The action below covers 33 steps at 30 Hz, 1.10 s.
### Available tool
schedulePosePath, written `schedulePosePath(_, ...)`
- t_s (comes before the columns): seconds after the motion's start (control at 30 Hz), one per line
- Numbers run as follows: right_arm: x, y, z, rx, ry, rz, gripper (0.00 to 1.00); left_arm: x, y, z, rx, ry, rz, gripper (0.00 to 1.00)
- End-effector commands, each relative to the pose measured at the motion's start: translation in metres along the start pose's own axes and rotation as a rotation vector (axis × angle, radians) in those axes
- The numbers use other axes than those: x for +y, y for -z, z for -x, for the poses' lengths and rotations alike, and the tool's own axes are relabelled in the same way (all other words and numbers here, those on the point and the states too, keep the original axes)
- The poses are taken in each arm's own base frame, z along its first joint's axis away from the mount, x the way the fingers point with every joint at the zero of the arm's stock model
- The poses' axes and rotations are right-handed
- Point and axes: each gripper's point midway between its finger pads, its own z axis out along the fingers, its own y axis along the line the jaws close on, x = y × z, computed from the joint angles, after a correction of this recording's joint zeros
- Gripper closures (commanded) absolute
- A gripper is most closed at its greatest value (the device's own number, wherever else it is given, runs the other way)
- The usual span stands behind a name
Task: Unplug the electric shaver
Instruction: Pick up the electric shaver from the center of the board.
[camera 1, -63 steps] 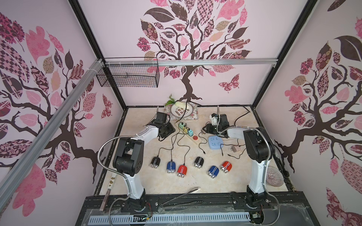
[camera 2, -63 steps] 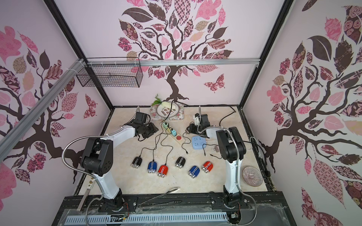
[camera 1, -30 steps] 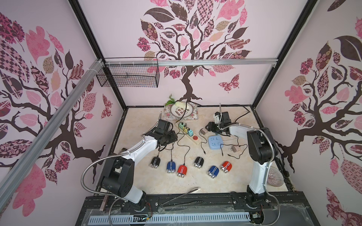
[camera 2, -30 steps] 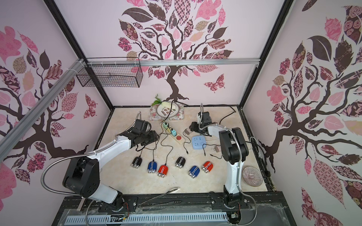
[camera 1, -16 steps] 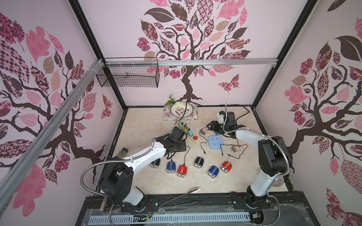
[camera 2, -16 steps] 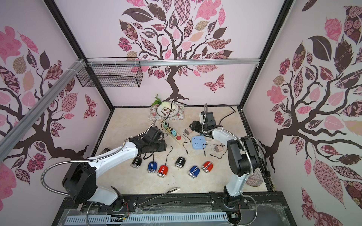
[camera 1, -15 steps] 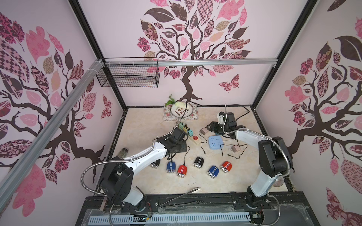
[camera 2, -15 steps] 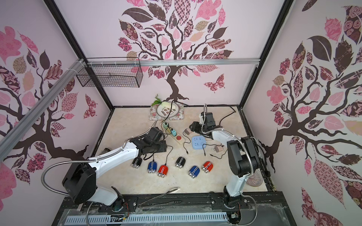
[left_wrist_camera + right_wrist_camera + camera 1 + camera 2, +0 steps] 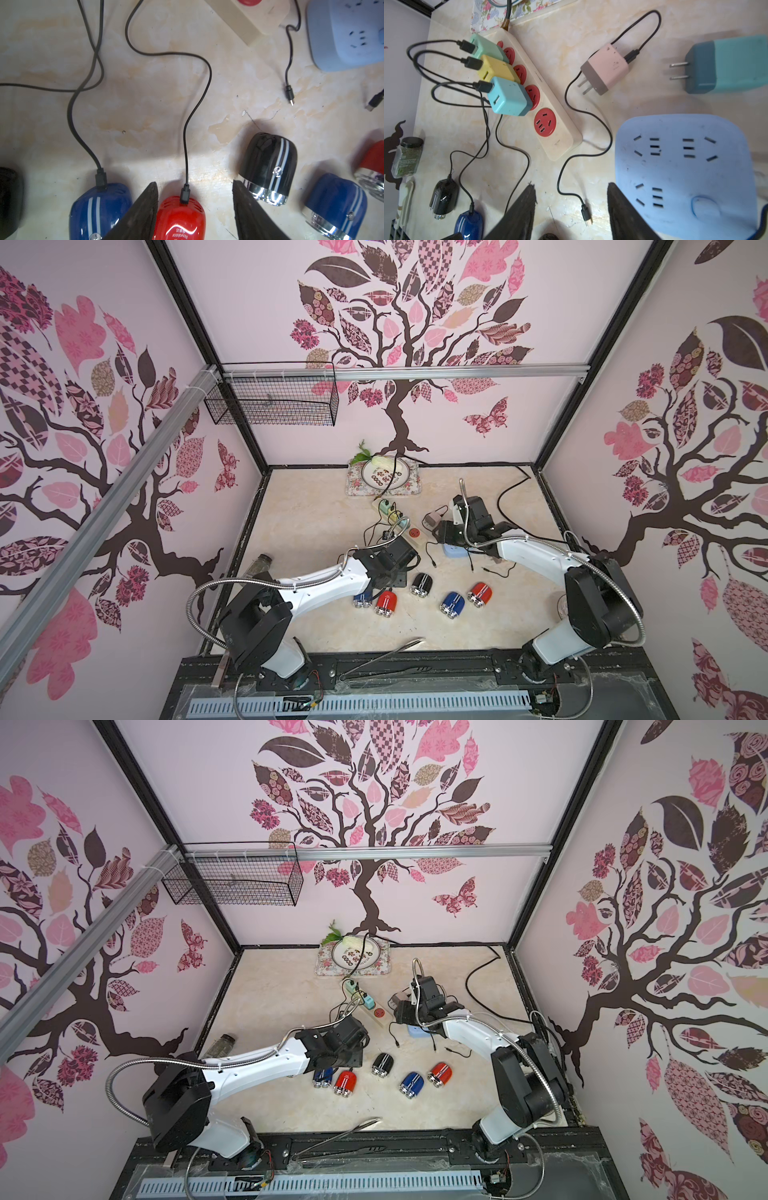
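Several electric shavers lie in a row near the front. In the left wrist view my left gripper (image 9: 194,186) is open, its fingers either side of the cable end of a red shaver (image 9: 179,220) whose black cable plug (image 9: 185,195) is still in. A blue shaver (image 9: 99,205) beside it is also plugged in; a black shaver (image 9: 269,166) has no cable. In both top views the left wrist covers the gripper above the red shaver (image 9: 386,602) (image 9: 345,1082). My right gripper (image 9: 571,187) hangs open over a loose cable end (image 9: 586,214), holding nothing.
A cream power strip (image 9: 556,116) carries three small chargers. A pink charger (image 9: 605,68) and a teal one (image 9: 726,64) lie unplugged. A blue socket block (image 9: 683,166) sits by the right gripper. Spice jar (image 9: 259,564) at left, floral tray (image 9: 357,489) at back, tongs (image 9: 386,655) in front.
My left arm has swung from beside the power strip forward to the row of shavers, over the red one. The right gripper has shifted slightly towards the middle. Both stay open.
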Motion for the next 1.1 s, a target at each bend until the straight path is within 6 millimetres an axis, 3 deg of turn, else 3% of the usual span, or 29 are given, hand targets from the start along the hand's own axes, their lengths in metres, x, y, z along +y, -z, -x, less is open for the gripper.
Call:
schedulePosePath(0.0, 0.006, 0.015, -0.001, -0.018, 0.047, -0.014, 0.43, 0.013, -0.005, -0.016, 0.015, 0.014, 0.062, 0.41)
schedulePosePath(0.37, 0.005, 0.01, -0.026, 0.023, 0.042, 0.013, 0.42, 0.016, -0.006, -0.047, 0.076, -0.016, 0.108, 0.37)
schedulePosePath(1.07, 0.019, 0.013, -0.033, 0.025, 0.053, 0.036, 0.43, 0.019, -0.019, -0.086, 0.125, -0.078, 0.195, 0.37)
